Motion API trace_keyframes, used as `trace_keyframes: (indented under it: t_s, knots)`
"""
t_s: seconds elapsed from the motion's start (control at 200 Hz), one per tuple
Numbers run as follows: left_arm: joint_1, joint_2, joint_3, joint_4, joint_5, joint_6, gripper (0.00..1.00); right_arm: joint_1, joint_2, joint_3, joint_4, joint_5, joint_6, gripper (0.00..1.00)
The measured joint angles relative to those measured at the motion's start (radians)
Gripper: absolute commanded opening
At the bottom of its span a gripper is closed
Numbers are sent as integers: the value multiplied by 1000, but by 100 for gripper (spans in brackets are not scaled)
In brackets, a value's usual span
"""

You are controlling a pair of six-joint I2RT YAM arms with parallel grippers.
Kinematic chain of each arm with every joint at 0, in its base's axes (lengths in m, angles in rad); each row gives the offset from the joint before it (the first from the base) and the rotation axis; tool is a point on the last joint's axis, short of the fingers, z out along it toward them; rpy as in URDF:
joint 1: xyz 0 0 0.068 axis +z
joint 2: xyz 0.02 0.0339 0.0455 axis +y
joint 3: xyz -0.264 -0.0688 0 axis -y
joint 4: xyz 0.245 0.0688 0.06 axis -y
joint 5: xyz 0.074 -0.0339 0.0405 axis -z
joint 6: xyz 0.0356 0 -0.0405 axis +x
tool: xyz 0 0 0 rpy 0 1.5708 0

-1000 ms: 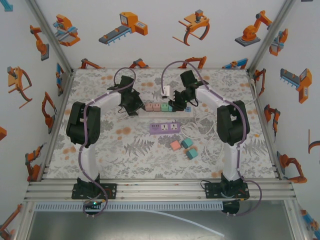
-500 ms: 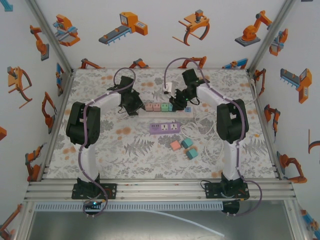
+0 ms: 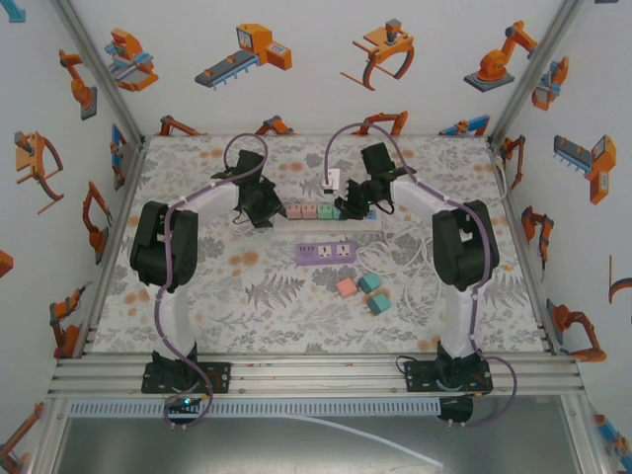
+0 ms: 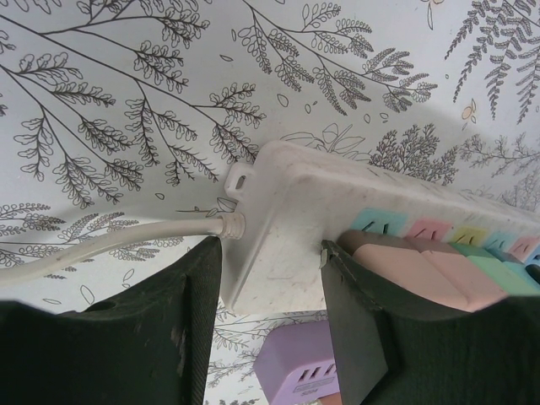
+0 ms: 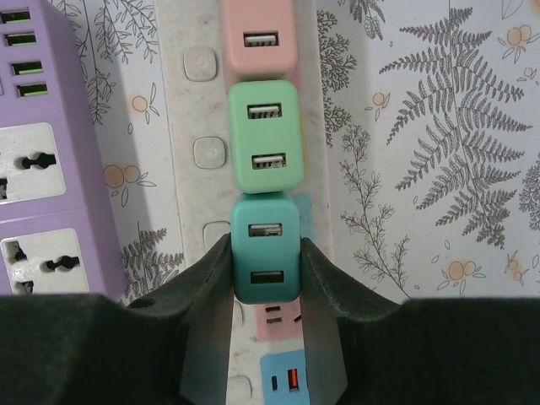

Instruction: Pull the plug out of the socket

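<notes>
- Compared with one second ago, the right arm (image 3: pixel 459 247) is seen shifted slightly to the right in the overhead view, with its elbow nearer the right wall.
- The left arm (image 3: pixel 163 247) is seen unchanged over the same second, and the row of plugs on the strip is seen in the same place.
- The right claw (image 5: pixel 265 253) is pinched on the teal plug (image 5: pixel 266 228), with one dark finger pressed to each long side of it.
- The teal plug is found on the white power strip (image 5: pixel 196 110), third in a line after a pink plug (image 5: pixel 258 38) and a green plug (image 5: pixel 265 135). It has not been lifted from its socket.
- The left claw (image 4: pixel 272 253) is clamped across the cord end of the white power strip, one finger beside the cord and the other over the strip's top, beside a pink plug.
- A purple power strip (image 3: pixel 325 253) is laid on the counter (image 3: pixel 197 296) just in front of the white one.
- Three loose plugs (image 3: pixel 369 282) are grouped nearer the arm bases, apart from both claws.
</notes>
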Motion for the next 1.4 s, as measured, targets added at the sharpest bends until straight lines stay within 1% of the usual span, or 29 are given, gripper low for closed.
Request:
trace_keyframes:
  t_s: [0.075, 0.18, 0.431, 0.711, 0.841, 0.941, 1.116, 1.402]
  knots:
    - [0, 0, 6, -9, -8, 1, 49, -1, -1, -1, 15, -8, 20, 0]
    - [2, 0, 14, -24, -19, 0, 49, -12, -3, -2, 37, -53, 64, 0]
    - [4, 0, 16, -31, -17, 1, 49, -9, -13, -7, 2, -60, -13, 0]
    - [13, 0, 20, -42, 7, 1, 49, -24, -17, 16, -35, -107, 58, 0]
    - [13, 0, 19, -42, 6, 5, 49, -24, -17, 16, -48, -106, 59, 0]
    - [13, 0, 19, -42, 3, 8, 49, -21, -18, 16, -72, -100, 15, 0]
    - [11, 0, 19, -49, -13, 8, 48, 6, -52, 16, -83, -38, -34, 0]
    - [5, 0, 20, -49, -21, 8, 49, 21, -78, 72, -54, -16, 37, 0]
